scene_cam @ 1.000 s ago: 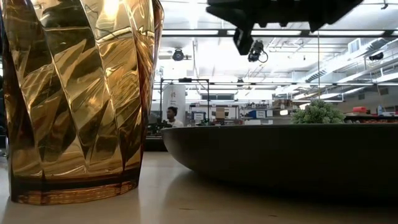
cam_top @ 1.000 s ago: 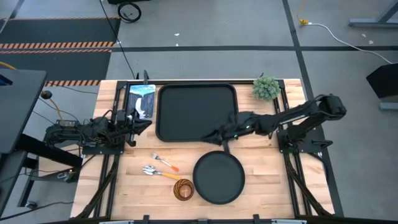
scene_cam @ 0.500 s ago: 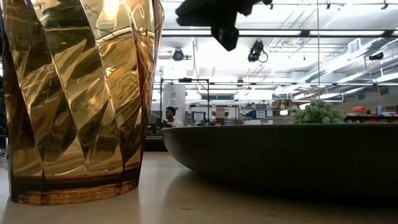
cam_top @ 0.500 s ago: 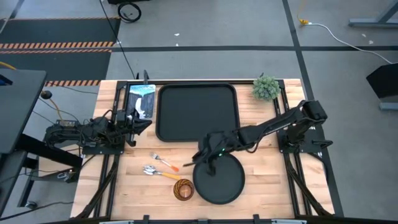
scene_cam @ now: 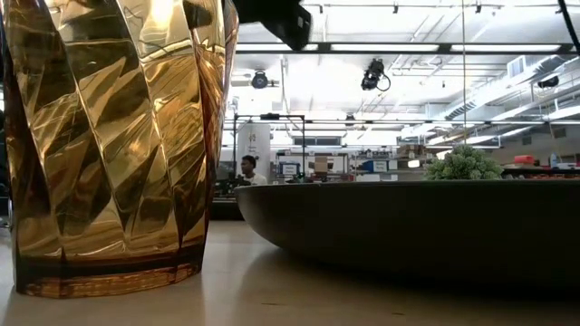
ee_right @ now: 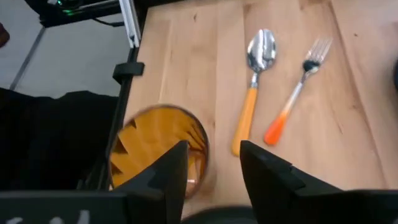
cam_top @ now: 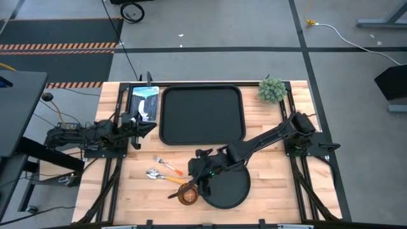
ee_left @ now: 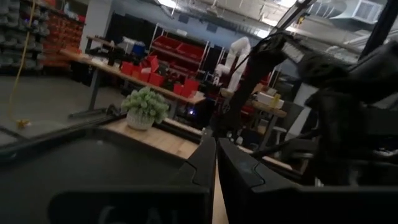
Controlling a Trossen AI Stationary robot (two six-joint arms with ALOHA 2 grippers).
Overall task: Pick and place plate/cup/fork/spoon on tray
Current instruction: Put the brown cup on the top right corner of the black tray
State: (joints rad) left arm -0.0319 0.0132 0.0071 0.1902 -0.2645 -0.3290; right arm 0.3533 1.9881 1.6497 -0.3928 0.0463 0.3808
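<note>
The amber ribbed cup (cam_top: 187, 194) stands upright near the table's front edge, just left of the round black plate (cam_top: 226, 187). My right gripper (ee_right: 214, 168) hovers open over the cup (ee_right: 155, 149), at the side facing the plate, pointing down. The spoon (ee_right: 254, 93) and the fork (ee_right: 295, 93) lie flat on the wood just beyond the cup. The black tray (cam_top: 202, 114) sits at the far middle. My left gripper (cam_top: 145, 124) rests shut at the tray's left side.
A green plant ball (cam_top: 272, 89) stands at the far right corner. A blue-white picture card (cam_top: 145, 102) lies left of the tray. In the low view the cup (scene_cam: 118, 145) and the plate (scene_cam: 408, 226) fill the foreground, with bare wood between them.
My right gripper has travelled from over the tray's near edge toward the table's near left, across the plate's far rim, and now stands over the cup. The arm has stretched out farther. The cup, plate, fork and spoon have stayed put.
</note>
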